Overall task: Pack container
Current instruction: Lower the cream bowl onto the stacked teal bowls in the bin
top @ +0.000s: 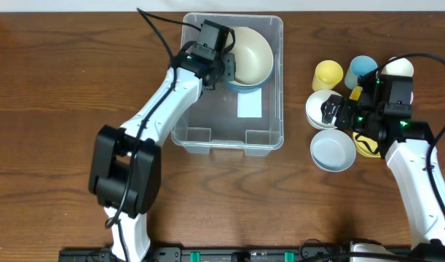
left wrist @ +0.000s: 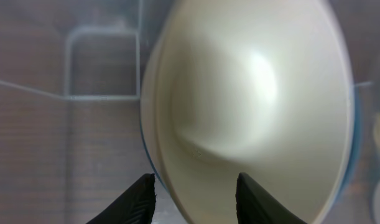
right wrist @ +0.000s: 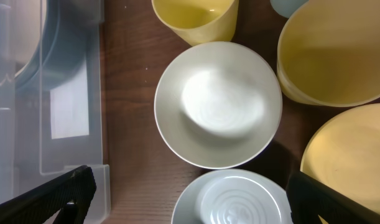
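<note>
The clear container stands at the table's middle, with a white label on its base. A cream bowl lies tilted in its far right corner, nested on a blue bowl. My left gripper is inside the container. In the left wrist view it is open, its fingers on either side of the cream bowl's rim. My right gripper hovers open and empty over a white bowl and a pale ribbed bowl, right of the container.
Right of the container stand a yellow cup, a blue cup, a white cup, the white bowl, the pale bowl and yellow bowls. The container's near half holds nothing.
</note>
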Available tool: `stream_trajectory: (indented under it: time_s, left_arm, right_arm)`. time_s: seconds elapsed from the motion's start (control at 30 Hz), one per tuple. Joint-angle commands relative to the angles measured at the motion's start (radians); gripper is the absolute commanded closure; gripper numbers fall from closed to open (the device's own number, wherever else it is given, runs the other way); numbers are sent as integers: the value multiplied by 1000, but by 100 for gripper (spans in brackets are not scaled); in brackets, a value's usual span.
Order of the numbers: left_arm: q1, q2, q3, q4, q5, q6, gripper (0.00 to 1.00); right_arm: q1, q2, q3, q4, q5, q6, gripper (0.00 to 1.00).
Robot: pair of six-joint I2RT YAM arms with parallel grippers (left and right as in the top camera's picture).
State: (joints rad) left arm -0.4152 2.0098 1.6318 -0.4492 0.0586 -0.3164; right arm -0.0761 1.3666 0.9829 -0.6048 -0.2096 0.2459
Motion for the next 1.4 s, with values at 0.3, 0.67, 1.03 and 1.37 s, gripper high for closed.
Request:
stream_trajectory:
  time_s: [0.3,0.67,1.03,1.37]
  left_arm:
    - [0,-44,29,3,-79,54,57]
    - [0,14,29,41,-78,61,73]
    - [0,14,29,36,-66,-36,90]
    - [0,14,29,32,-67,-135,94]
  right_arm:
    - [17,8,18,6,-8,12,1]
    - [17,8,18,6,-8,12,1]
    - [18,8,18,2,-8,12,1]
    - [18,8,18,-3,-8,12,1]
